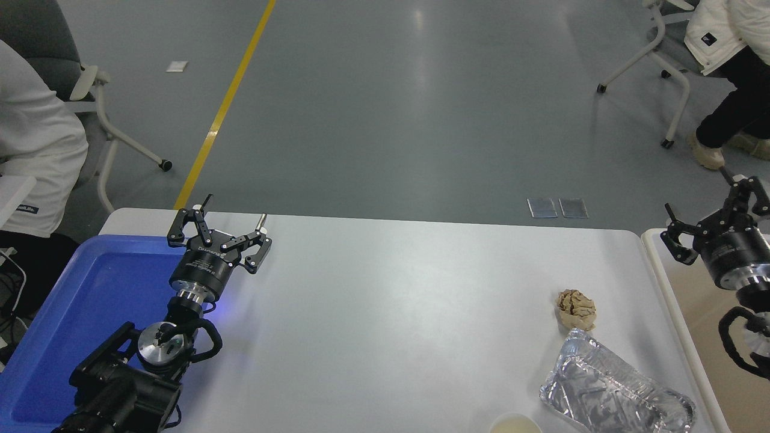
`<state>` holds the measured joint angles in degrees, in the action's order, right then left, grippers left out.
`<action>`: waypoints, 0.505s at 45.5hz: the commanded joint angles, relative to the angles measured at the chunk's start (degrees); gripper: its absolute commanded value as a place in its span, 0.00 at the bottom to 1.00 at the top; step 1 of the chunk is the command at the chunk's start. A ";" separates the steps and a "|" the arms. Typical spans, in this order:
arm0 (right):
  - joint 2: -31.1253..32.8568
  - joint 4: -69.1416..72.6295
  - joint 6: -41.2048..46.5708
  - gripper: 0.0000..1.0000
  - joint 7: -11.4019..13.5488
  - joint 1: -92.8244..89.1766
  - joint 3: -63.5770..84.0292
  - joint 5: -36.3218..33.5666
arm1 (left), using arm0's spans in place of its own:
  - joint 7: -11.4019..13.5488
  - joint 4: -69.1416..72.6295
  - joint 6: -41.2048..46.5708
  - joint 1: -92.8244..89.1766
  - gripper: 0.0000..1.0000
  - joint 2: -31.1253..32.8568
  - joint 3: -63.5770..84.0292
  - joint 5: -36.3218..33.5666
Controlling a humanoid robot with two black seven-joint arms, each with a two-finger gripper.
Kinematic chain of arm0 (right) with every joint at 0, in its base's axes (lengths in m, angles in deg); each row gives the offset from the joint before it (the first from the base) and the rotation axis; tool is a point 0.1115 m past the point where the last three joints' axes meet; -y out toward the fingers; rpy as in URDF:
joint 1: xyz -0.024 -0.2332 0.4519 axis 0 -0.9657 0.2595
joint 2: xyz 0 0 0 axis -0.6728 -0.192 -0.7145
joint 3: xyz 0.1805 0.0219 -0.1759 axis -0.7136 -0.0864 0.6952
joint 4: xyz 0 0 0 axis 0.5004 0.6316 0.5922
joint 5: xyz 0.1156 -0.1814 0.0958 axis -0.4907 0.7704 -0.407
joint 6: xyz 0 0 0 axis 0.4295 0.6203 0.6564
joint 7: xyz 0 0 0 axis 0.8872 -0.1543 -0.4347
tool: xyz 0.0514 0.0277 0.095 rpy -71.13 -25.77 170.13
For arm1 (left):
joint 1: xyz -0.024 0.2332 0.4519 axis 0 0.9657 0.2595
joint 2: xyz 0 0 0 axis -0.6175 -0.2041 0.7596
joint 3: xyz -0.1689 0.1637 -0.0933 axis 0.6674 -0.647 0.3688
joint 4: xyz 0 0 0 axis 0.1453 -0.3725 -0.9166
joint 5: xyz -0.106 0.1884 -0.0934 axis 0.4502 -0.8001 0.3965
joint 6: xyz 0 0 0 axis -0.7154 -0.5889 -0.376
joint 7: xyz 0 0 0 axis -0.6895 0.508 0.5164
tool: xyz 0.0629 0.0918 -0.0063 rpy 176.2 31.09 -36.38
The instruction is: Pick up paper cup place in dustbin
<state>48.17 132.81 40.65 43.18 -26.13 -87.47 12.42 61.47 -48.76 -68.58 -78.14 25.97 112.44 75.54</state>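
Observation:
The paper cup [515, 424] shows only as a white rim with a pale cream inside, cut off by the bottom edge of the head view. The beige dustbin [674, 294] stands at the table's right end, its off-white rim running down the picture's right side. My right gripper [701, 207] is open and empty, held above the dustbin's far end, well away from the cup. My left gripper [231, 219] is open and empty, parked at the lower left beside the blue tray.
A crumpled brown paper ball [576, 308] and a crinkled silver foil tray [613, 391] lie near the cup at the right. A blue plastic tray [78, 325] sits at the left. People sit on chairs at the far left and far right.

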 commanded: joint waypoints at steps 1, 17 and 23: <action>-0.18 -0.13 0.15 1.00 -0.19 0.13 0.53 0.04 | 0.01 0.00 -0.01 0.00 0.99 0.00 0.00 0.00; -0.18 -0.75 -0.02 1.00 -0.19 0.30 0.53 0.04 | 0.01 0.00 0.08 0.00 0.99 -0.09 0.00 0.08; -0.18 -0.84 -0.20 1.00 -0.19 0.21 0.53 0.04 | 0.01 0.00 -0.01 0.00 0.99 -0.09 0.00 0.08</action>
<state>48.01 132.22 40.70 43.01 -25.92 -86.99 12.46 61.47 -48.76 -68.58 -78.14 25.91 112.40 75.59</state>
